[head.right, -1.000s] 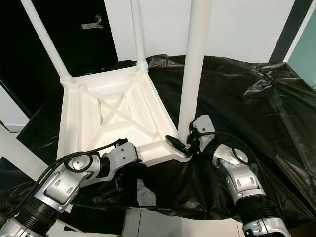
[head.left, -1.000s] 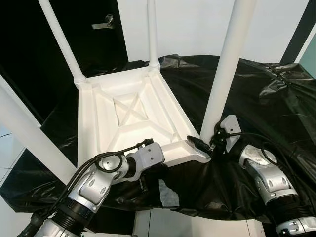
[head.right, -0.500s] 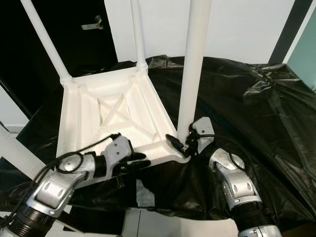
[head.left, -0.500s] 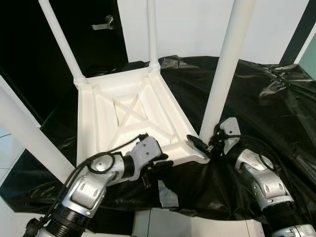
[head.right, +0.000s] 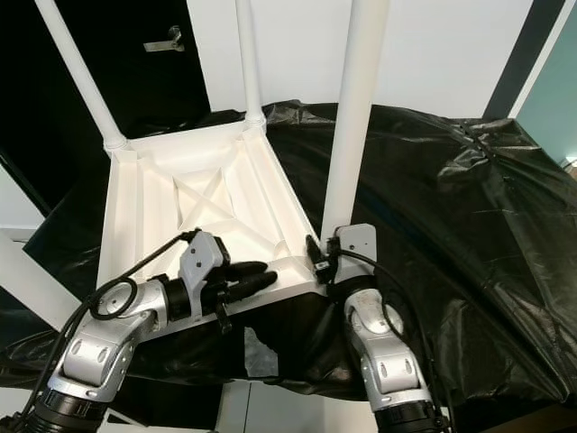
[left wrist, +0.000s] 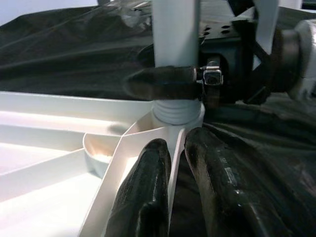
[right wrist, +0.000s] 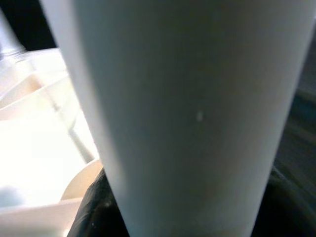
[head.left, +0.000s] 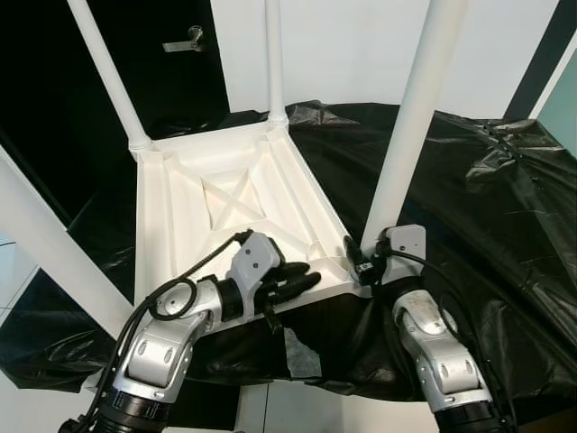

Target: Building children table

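Black plastic sheet covers the surface, crinkled, hanging over the near edge. White wall behind, dark door with a metal handle at far left.

White children table lies upside down on the sheet, ribbed underside up with an X brace in the middle. Four white legs stand up from its corners: far-left leg, far-right leg, near-right leg, and near-left leg crossing the left edge of the head view, blurred and close.

Left arm reaches in from lower left. Left tool sits at the near rim of the tabletop, pointing toward the near-right corner. In the left wrist view its two black fingers hover above the thin white rim wall, one on the inner side, one on the outer side over the black sheet; not gripping the rim, fingers close together.

Right arm comes up from lower right. Right tool is at the base of the near-right leg, just above the corner socket. The left wrist view shows one black finger wrapped across the front of the leg right above the threaded collar; the right wrist view has the leg pressed up close. Right tool clamped around the near-right leg.

Small pale patch on the sheet's hanging front, below the table's near edge.
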Available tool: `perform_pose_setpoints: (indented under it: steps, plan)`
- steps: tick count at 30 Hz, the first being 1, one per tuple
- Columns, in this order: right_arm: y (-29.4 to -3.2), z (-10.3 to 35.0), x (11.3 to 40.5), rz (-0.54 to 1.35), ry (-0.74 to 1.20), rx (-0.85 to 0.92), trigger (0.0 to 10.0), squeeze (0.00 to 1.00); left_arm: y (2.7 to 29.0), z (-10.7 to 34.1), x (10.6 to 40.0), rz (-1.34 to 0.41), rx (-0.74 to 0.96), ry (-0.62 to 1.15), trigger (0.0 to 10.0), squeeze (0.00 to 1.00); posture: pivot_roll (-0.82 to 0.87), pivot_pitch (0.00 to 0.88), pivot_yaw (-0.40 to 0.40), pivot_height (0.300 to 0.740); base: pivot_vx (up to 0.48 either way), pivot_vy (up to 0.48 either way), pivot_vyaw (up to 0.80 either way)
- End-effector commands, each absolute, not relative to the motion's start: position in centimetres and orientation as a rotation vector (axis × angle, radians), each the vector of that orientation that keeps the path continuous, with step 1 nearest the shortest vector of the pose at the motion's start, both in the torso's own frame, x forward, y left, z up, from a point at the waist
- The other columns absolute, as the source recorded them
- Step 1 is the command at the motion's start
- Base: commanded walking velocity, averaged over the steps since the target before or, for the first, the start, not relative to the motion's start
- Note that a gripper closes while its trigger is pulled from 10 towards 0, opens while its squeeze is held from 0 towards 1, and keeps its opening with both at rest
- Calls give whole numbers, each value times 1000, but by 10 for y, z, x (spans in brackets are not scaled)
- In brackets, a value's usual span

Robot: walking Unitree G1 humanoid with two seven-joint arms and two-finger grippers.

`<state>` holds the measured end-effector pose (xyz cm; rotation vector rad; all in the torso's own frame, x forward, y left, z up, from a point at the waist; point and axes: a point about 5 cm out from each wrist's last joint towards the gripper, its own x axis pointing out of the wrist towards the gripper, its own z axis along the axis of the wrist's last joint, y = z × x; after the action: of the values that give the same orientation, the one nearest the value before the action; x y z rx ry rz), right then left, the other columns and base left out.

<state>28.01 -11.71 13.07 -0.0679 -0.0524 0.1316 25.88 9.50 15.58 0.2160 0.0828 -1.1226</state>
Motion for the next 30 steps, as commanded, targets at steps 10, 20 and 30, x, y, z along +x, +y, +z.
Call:
perform_pose_setpoints:
  steps: [10, 20, 30]
  plan:
    - [-123, 132, 279, 71, -44, -33, 10000, 1000, 103, 154, 271, -860, 204, 83, 10000, 0, 31, 0, 11, 740, 0, 0, 0]
    - [-139, 150, 277, 269, -133, -23, 10000, 545, 107, 155, 274, -833, 214, 79, 10000, 0, 27, 0, 10, 740, 0, 0, 0]
    - [-158, 153, 289, 628, -96, -103, 10000, 0, 110, 151, 268, -890, 252, 75, 10000, 0, 26, 0, 14, 740, 0, 0, 0]
